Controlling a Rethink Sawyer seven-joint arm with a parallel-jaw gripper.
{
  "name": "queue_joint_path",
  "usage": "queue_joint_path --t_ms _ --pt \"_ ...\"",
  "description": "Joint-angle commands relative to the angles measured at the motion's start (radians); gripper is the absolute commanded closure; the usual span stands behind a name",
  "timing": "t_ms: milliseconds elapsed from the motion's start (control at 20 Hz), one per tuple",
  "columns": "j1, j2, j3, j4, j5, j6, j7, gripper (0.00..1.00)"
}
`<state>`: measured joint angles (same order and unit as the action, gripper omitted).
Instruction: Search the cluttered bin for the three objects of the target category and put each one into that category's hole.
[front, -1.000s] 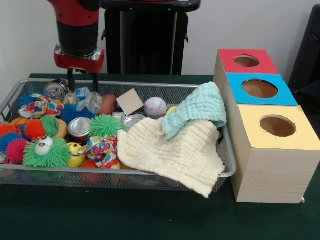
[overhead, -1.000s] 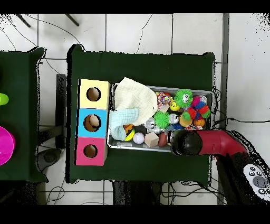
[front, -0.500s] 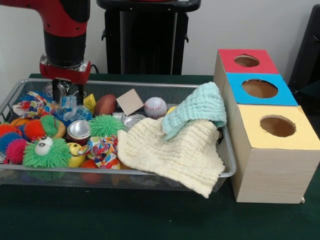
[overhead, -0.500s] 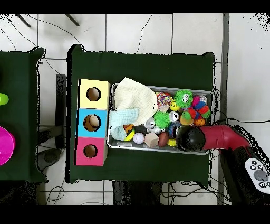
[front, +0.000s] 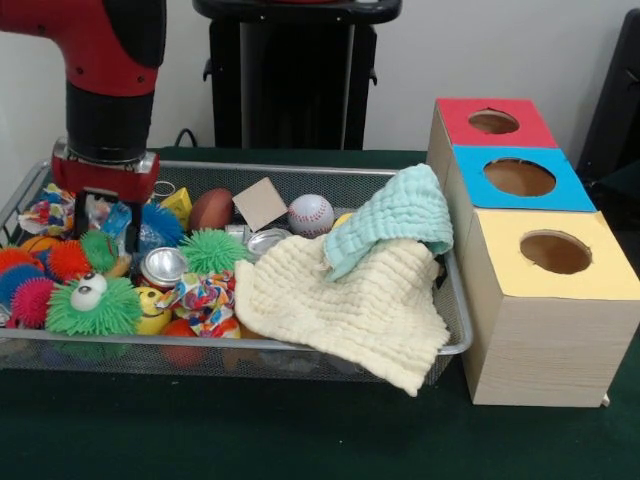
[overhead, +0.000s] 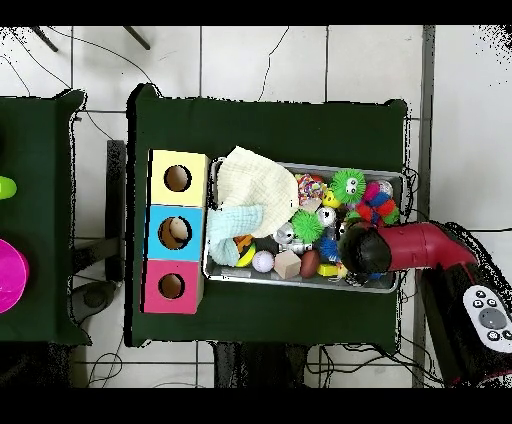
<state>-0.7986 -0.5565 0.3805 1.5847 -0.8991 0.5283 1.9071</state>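
Front view: we judge the step in hand to be the search-and-pick phase. The gripper (front: 107, 222) is lowered into the wire bin (front: 300, 172) at its 9 o'clock end. The fingers (front: 132, 228) are spread, one on each side of a crinkled blue-and-white item (front: 114, 214); we cannot tell whether they touch it. A blue spiky ball (front: 158, 226) lies just beside the gripper at 3 o'clock, and a silver can (front: 163, 266) lies near it at 4 o'clock.

The frames do not declare the target category, so we list the candidates:
- spiky balls, among them a green one with an eye (front: 92, 305)
- a baseball (front: 310, 213) and a brown football (front: 212, 208)
- a cream cloth (front: 350, 305) hanging over the near rim, with a mint cloth (front: 395, 220) lying on top of it

The sorting box stands at 3 o'clock of the bin, just beside it, with a red hole (front: 493, 121), a blue hole (front: 519, 177) and a yellow hole (front: 555, 252).

In our judgement the next move calls for closing on a single item, lifting clear of the clutter, and travelling towards 3 o'clock.

Overhead view: the arm (overhead: 420, 245) enters from 3 o'clock. Its wrist covers the gripper, so the fingers cannot be read here. The wrist sits over the bin's 3 o'clock half. The box (overhead: 178, 200) lies at 9 o'clock of the bin, well apart from the wrist.
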Motion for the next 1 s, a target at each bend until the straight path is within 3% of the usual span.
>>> queue_joint_path --t_ms 50,150,450,700,1000 --pt "-0.03 0.077 0.089 -0.118 -0.16 -0.092 -0.32 0.0" --pt "-0.04 0.071 0.107 -0.117 -0.15 -0.073 -0.345 0.0" --pt "-0.066 0.044 0.118 -0.019 0.048 0.183 -0.327 0.0" --pt "-0.078 -0.07 0.16 0.067 0.185 0.31 -0.304 0.0" --pt "-0.087 -0.182 0.216 0.115 0.309 0.446 -0.297 0.0"
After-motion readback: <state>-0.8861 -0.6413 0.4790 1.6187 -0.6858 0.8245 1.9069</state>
